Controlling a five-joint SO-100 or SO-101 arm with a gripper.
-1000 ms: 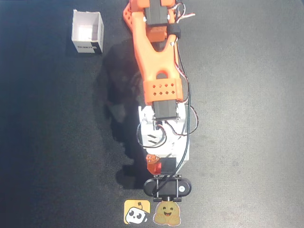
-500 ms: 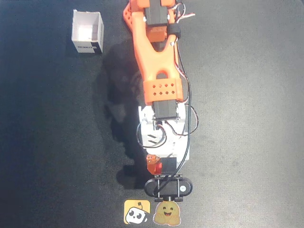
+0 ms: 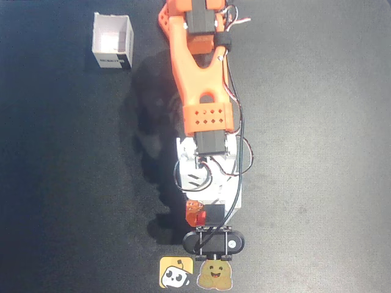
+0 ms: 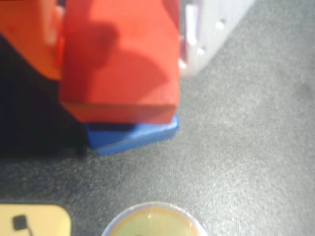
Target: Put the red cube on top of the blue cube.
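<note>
In the wrist view the red cube fills the upper left, with my gripper loose around it. An orange finger stands loose at its left side and a white finger at its right. Directly below it, the blue cube shows only as a strip along the red cube's lower edge. I cannot tell whether the two cubes touch. In the overhead view only the blue cube is hidden under the arm's wrist and its black camera bar.
A white open box stands at the upper left of the black mat. A yellow sticker and a brown round sticker lie just past the gripper at the bottom edge. The orange arm reaches down the middle.
The wrist and camera bar have shifted very slightly left and down in the overhead view. Nothing else has moved.
</note>
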